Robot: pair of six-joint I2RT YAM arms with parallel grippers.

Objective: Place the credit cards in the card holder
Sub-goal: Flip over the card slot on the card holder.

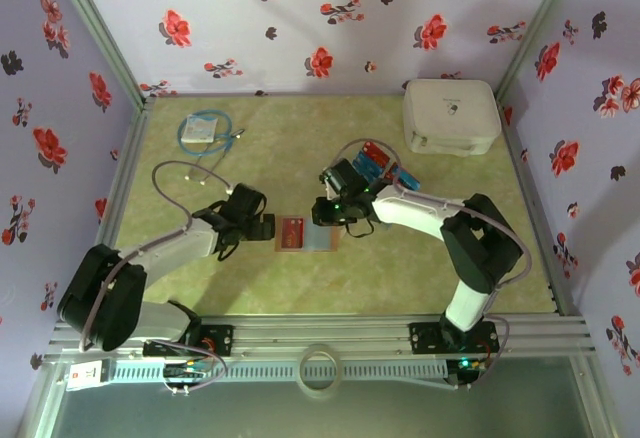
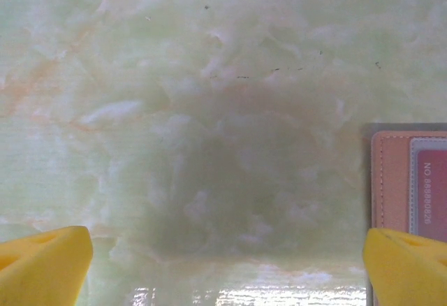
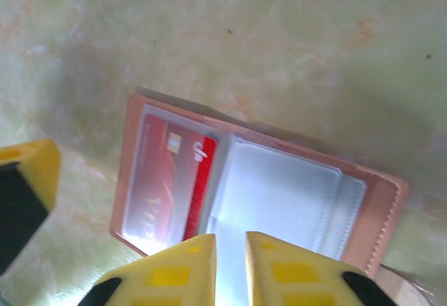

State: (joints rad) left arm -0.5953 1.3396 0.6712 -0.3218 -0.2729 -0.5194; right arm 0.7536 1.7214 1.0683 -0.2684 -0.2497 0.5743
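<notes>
Right fingers (image 3: 178, 274) hang nearly closed, gripping nothing we can see, over the open card holder (image 3: 377, 208) on the bench (image 2: 209, 75); one red card (image 3: 174, 173) sits pocketed; left fingers (image 2: 42, 260) gape wide, empty, just beside the holder; next, we judge, the right arm must fetch another from the loose cards (image 1: 380, 165) behind.

Bare table (image 1: 380, 283) in front of card holder (image 1: 303, 235), left gripper (image 1: 266, 228) and right gripper (image 1: 328, 220) flanking it, white case (image 1: 451, 115) far back.

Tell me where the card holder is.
In the top view, the card holder lies open mid-table, between the left gripper and the right gripper.
</notes>
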